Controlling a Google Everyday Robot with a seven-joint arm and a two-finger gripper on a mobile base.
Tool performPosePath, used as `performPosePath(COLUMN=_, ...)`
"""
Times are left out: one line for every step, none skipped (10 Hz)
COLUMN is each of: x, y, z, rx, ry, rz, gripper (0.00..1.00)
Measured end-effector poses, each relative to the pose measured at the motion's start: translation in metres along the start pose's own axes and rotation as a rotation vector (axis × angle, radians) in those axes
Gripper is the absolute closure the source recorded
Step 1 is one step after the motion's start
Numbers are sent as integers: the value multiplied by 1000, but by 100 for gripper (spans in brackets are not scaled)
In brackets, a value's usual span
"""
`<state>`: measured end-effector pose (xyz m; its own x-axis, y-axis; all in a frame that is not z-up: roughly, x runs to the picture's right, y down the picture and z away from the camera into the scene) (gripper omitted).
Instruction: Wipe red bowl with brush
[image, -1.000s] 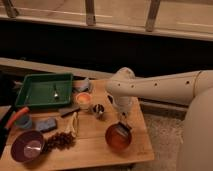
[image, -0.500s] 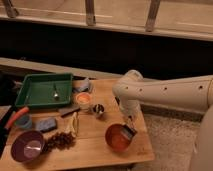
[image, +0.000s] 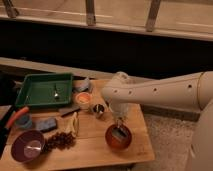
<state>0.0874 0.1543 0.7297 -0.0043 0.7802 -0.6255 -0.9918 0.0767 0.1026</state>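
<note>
The red bowl (image: 118, 138) sits near the right front corner of the wooden table (image: 95, 147), and the gripper (image: 120, 127) hangs straight over it, reaching down from the bend of the white arm (image: 155, 91) into the bowl's mouth. The brush (image: 120, 133) shows as a pale greyish rectangle inside the bowl, directly under the gripper's tip, so the two task things are stacked one over the other and not side by side. The gripper appears to have the brush in its grasp, though where finger meets handle is lost in shadow. The head looks to be against the bowl's inner surface or just above it; which of the two I cannot tell. Its long edge runs roughly left to right across the bowl, slightly tilted.

For the wiping stroke, the brush already lies within the rim, so my judgement is that the work is sideways sweeping inside the bowl, not any further approach. Only one arm serves here.

Elsewhere on the table stand a green tray (image: 42, 90) at the back left, a small pale-orange cup (image: 83, 100) near the middle, and a purple-maroon bowl (image: 27, 146) at the front left, all well apart from the red bowl
</note>
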Motion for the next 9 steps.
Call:
performPosePath(x=-8, y=1, z=-1, rx=-2, ry=-9, rz=1, gripper=100)
performPosePath(x=-19, y=0, z=0, rx=8, ry=-15, rz=7, gripper=100)
performPosePath(x=-26, y=-3, z=1, rx=16, ry=-18, rz=26, gripper=100)
performPosePath(x=-32, y=-10, z=3, rx=26, ry=-18, rz=55, gripper=100)
performPosePath(x=-34, y=-20, z=7, rx=35, ry=-10, rz=92, gripper=100)
performPosePath(x=-33, y=-28, z=11, rx=41, ry=-3, rz=115, gripper=100)
performPosePath(x=-28, y=-41, z=15, rx=51, ry=7, rz=145, gripper=100)
performPosePath(x=-24, y=-53, z=18, rx=59, ry=15, rz=172, gripper=100)
performPosePath(x=-21, y=-59, z=19, rx=65, ry=18, rz=188, gripper=100)
